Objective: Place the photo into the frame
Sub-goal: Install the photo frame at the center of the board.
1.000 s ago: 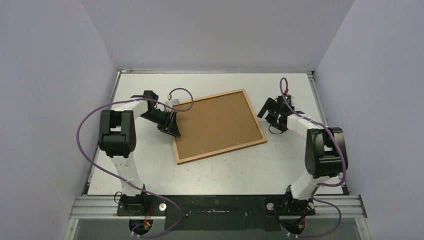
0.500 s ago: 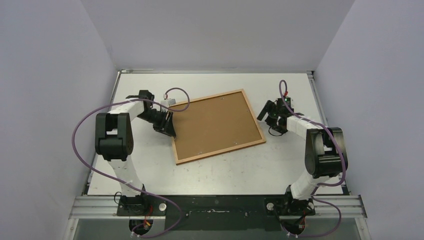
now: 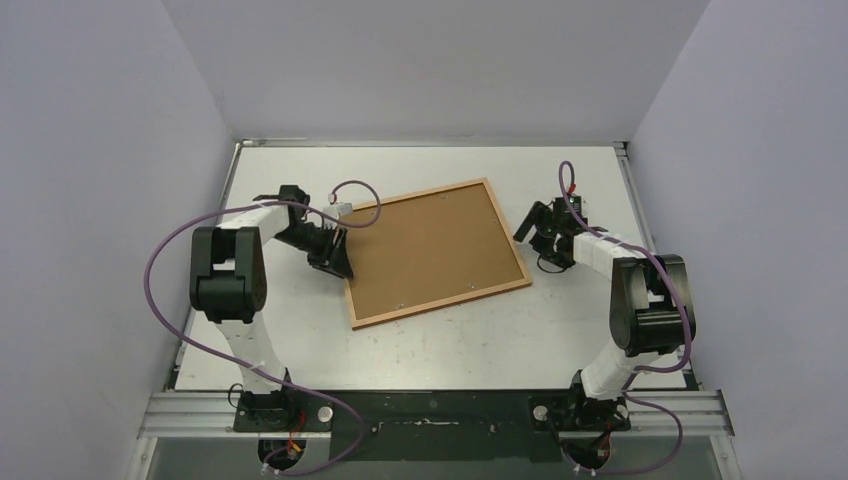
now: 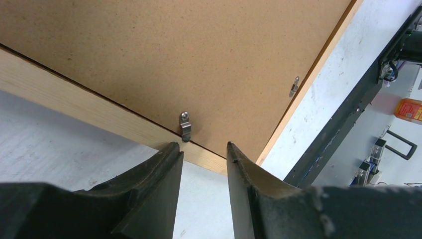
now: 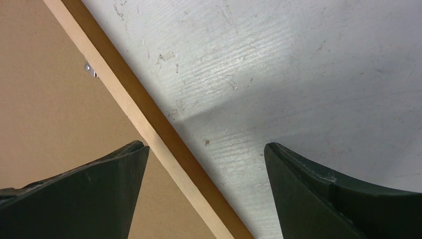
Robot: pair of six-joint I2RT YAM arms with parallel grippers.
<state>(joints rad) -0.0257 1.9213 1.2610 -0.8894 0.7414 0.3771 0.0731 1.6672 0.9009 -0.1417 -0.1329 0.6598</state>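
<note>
The frame (image 3: 442, 304) lies face down in the middle of the table, with a brown fibreboard backing sheet (image 3: 432, 250) set in it. The photo is hidden. My left gripper (image 3: 343, 268) sits low at the frame's left edge. In the left wrist view its jaws (image 4: 203, 145) stand apart with nothing between them, just short of the pale wooden rim (image 4: 89, 112) and a small metal clip (image 4: 185, 125). My right gripper (image 3: 528, 222) is wide open over the frame's right edge (image 5: 149, 119), one finger above the backing (image 5: 50, 109), the other above the table.
White walls close in the table on three sides. A black rail (image 3: 440, 410) with both arm bases runs along the near edge. More metal clips (image 4: 294, 86) (image 5: 90, 69) sit on the frame's rim. An orange object (image 4: 409, 109) lies beyond the table.
My left arm has drawn slightly leftward, its gripper staying at the frame's left edge. The right arm and the frame have not visibly moved.
</note>
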